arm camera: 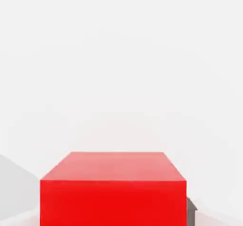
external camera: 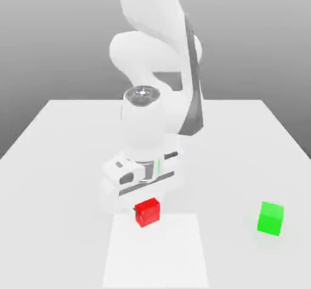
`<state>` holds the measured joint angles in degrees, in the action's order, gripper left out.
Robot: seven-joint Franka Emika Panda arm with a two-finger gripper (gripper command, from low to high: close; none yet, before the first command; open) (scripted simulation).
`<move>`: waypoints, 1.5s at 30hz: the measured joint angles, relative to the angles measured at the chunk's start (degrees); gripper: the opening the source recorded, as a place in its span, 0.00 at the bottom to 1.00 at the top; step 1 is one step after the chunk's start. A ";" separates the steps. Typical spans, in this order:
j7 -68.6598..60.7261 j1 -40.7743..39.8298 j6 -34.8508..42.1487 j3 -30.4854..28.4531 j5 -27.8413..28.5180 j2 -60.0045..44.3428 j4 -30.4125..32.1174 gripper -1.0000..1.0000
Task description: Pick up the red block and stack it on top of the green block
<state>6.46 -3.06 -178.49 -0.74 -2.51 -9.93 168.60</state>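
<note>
Holding the red block (external camera: 147,213) between its closed jaws, the gripper (external camera: 147,209) points down above the white table (external camera: 231,160). The green block (external camera: 270,218) rests on this table, well apart from the red one, toward the exterior view's right.

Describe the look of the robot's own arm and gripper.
The arm is glossy white with rounded, tube-like segments, dark grey panels and a dark ring-shaped cap. The gripper has a broad white body with dark slots and a small green mark above it.
</note>
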 joint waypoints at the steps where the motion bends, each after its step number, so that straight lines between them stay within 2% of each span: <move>1: 0.20 0.38 0.30 -0.40 0.20 0.32 -0.02 0.00; 6: 3.79 3.06 4.25 -4.07 4.64 4.50 -0.11 0.00; 10: 5.72 3.04 7.81 -4.82 7.26 8.29 0.10 0.00; 21: 4.33 3.78 15.60 -5.56 6.20 17.95 2.32 0.00; 33: 26.28 9.58 19.73 3.95 2.73 15.69 -3.49 0.00; 45: 52.60 18.18 23.69 11.97 1.94 12.77 -10.33 0.00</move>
<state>59.06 15.12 -154.80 11.23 -0.57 2.84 158.27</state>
